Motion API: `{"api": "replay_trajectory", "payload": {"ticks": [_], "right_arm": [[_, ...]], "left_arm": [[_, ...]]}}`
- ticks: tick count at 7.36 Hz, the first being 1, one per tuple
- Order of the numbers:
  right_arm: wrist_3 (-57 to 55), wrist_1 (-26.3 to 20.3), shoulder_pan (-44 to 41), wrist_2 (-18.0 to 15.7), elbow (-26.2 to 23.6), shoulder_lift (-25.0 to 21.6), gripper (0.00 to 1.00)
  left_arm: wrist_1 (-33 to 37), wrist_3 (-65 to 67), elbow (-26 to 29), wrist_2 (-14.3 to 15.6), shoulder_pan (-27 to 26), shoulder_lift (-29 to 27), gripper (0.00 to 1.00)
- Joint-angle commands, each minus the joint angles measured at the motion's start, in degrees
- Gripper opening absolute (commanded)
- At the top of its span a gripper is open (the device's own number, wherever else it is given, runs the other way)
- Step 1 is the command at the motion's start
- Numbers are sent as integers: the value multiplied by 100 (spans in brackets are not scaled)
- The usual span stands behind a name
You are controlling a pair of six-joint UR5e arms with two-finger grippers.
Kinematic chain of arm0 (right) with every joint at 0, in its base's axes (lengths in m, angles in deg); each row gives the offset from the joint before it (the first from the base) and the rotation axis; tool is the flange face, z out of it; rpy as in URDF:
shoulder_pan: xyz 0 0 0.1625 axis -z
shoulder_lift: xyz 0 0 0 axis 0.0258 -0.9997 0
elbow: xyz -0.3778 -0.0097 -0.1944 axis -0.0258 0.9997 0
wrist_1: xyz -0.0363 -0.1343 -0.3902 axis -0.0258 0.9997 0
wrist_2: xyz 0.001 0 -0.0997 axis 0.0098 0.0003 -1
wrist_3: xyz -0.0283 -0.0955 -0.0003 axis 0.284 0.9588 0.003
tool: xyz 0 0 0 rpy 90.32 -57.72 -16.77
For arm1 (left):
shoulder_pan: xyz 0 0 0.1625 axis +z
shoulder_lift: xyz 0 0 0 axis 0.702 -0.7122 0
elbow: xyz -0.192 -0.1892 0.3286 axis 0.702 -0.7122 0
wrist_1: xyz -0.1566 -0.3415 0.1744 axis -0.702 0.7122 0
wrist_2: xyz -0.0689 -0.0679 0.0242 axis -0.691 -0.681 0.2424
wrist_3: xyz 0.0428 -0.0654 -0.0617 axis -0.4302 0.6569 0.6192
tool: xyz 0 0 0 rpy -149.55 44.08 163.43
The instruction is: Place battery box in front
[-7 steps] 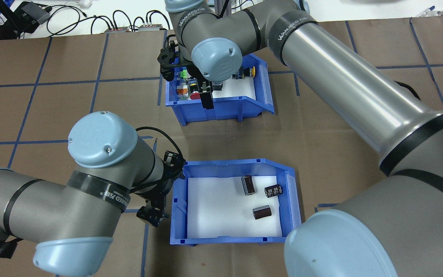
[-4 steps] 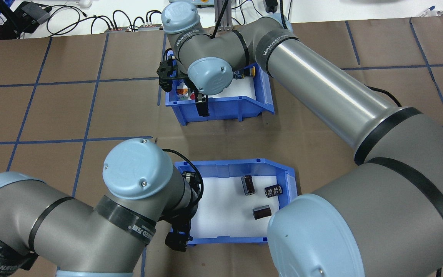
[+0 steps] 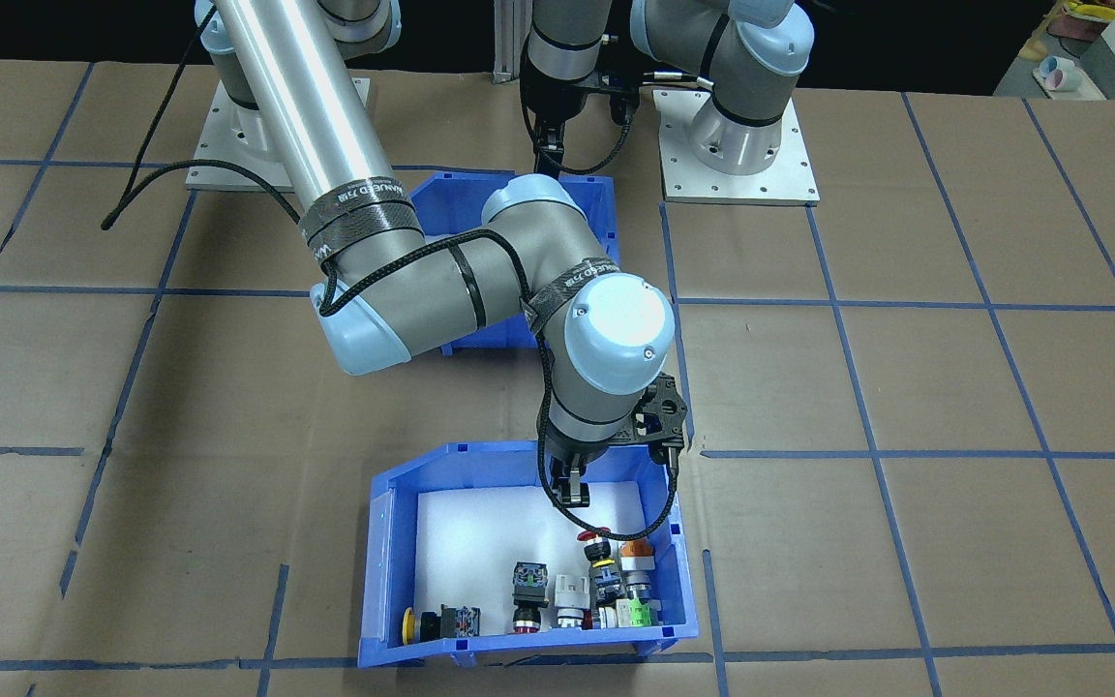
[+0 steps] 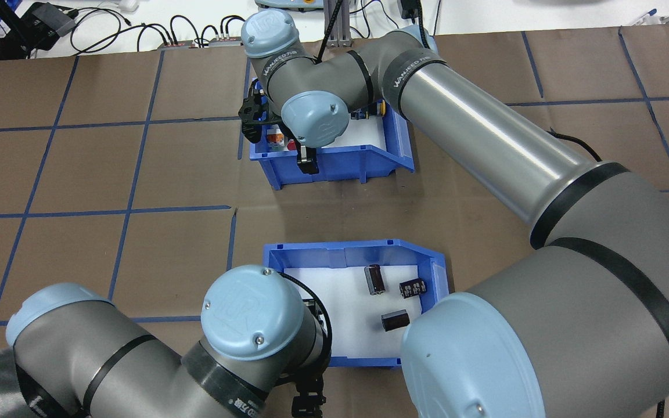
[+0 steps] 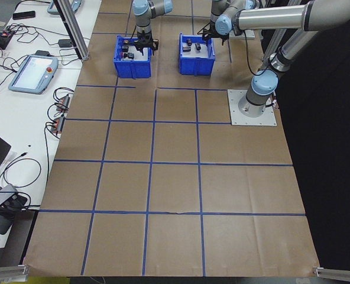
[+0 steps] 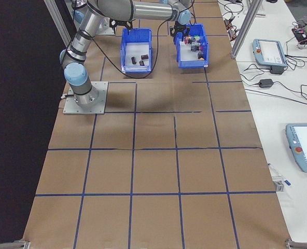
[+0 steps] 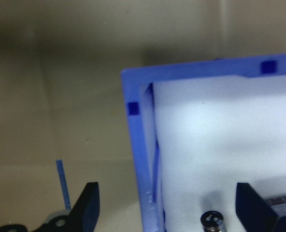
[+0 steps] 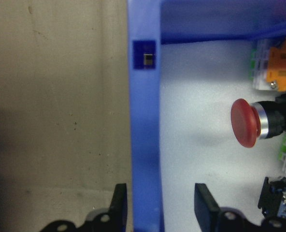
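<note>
Both my grippers straddle bin walls with jaws apart, not yet closed. Right gripper point(image 8: 160, 212) has one finger outside and one inside the wall of the button bin point(image 4: 340, 162), which sits far from me. Left gripper point(image 7: 169, 203) spreads wide over the side wall of the battery box point(image 4: 352, 255), the near bin, holding three dark cylinders point(image 4: 395, 320) on white foam.
</note>
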Motion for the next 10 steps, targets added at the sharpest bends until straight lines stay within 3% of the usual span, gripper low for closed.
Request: {"api": "replay_trajectory", "payload": {"ticks": [1, 4, 5, 8, 10], "right_arm": [[-7, -176, -1, -74, 48, -110, 5], [45, -177, 121, -74, 49, -391, 4], [211, -177, 357, -292, -21, -479, 3], [1350, -168, 1463, -426, -319, -751, 4], [2474, -64, 2463, -382, -810, -1268, 4]], "left_arm": [[-328, 263, -142, -6, -52, -194, 98], [-678, 560, -142, 20, -331, -658, 98], [-915, 606, -160, 29, -429, -852, 91], [-1136, 624, -422, 3, -483, -872, 43], [-1977, 694, -730, -32, -483, -854, 5]]}}
